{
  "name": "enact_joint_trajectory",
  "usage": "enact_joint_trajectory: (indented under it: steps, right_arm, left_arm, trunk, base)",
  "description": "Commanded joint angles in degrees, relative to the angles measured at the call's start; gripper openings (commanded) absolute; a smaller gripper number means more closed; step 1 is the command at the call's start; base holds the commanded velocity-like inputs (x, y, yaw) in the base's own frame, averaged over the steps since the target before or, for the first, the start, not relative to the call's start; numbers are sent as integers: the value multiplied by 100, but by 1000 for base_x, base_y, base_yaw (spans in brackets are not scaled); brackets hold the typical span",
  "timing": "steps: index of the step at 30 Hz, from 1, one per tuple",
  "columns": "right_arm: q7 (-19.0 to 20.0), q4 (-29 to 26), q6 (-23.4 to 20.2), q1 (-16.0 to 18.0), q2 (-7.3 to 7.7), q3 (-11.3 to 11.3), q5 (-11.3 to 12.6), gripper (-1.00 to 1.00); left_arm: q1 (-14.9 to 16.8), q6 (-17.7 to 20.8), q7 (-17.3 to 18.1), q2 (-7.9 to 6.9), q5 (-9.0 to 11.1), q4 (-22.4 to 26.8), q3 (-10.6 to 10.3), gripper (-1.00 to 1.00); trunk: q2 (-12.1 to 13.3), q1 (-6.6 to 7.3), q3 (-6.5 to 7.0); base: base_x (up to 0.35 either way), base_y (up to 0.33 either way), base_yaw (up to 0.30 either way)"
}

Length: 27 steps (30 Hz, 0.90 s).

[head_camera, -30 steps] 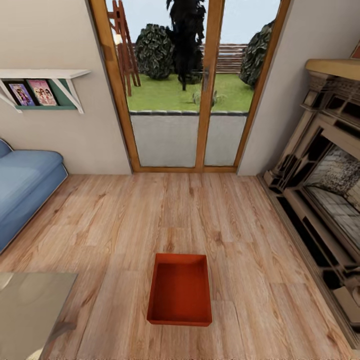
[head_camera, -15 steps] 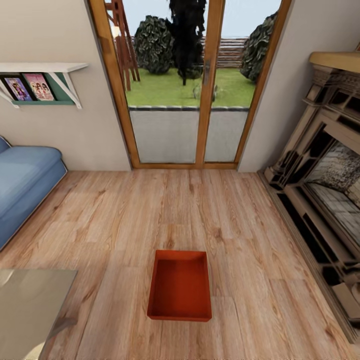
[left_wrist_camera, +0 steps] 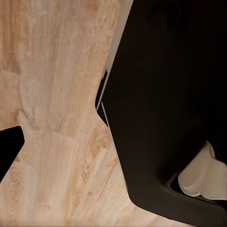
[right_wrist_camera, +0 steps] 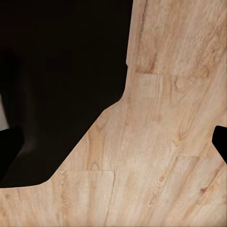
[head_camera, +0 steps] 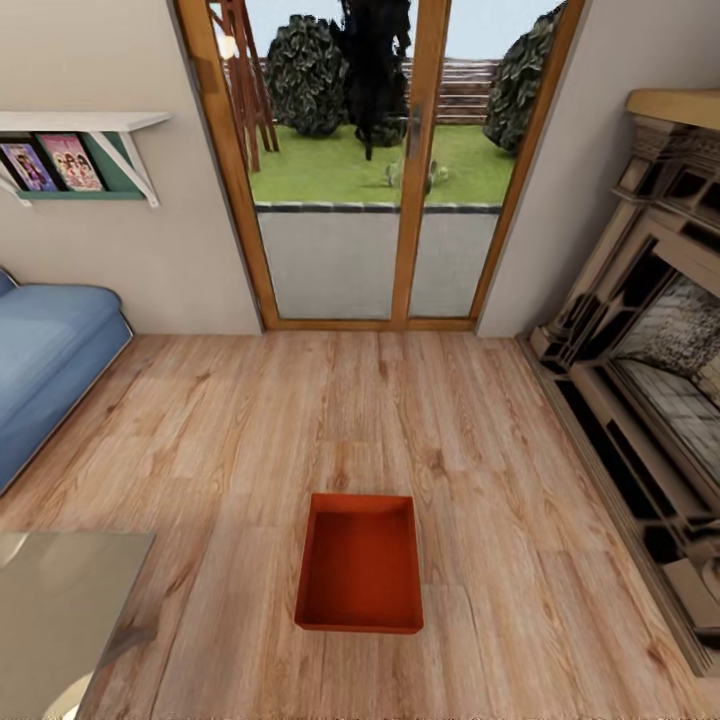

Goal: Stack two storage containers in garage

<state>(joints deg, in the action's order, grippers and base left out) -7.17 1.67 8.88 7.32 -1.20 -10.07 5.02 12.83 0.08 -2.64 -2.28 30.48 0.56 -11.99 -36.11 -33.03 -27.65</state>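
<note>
- head view: we see one storage container point(head_camera: 360, 575), an orange-red lidless bin, lying flat on the light wood plank flooring point(head_camera: 480, 480) of the living room, low in the middle of the picture, its long side running away from us.
- its inside is bare, and nothing touches its walls.
- straight beyond it, well apart, stand the wood-framed glass doors point(head_camera: 375, 170), with grass and dark shrubs outside.
- at the picture's left are the blue sofa point(head_camera: 45, 355) and, above it, a wall shelf point(head_camera: 85, 150) with two picture covers; at the right is the fireplace point(head_camera: 650, 370).
- a pale glassy desk corner point(head_camera: 60, 610) sits at the lower left, just left of the container and apart from it.
- left wrist view: we see plank flooring and a large black part of the robot's body point(left_wrist_camera: 165, 104); one dark tip point(left_wrist_camera: 8, 149) at the edge may belong to the left gripper, and we cannot tell whether it is released or clenched.
- right wrist view: again flooring and a black body part point(right_wrist_camera: 61, 80), with a dark tip point(right_wrist_camera: 220, 142) at the edge; the right gripper's state we cannot tell either.
- the container lies in neither wrist picture, so we cannot place it against either gripper.
</note>
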Motion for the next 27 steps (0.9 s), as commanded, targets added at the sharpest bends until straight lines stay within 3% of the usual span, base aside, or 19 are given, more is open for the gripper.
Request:
enact_joint_trajectory:
  steps: [1, 27]
  right_arm:
    - [-12, 18, 35, 6, -3, -48, 52, 100]
    - [-12, 18, 35, 6, -6, -57, 52, 100]
  left_arm:
    - [0, 1, -18, 0, 45, 5, -49, 100]
    - [0, 1, -18, 0, 45, 5, -49, 100]
  trunk:
    - [-5, -1, -15]
    - [-5, -1, -255]
  base:
    - [0, 0, 0]
    - [0, 0, 0]
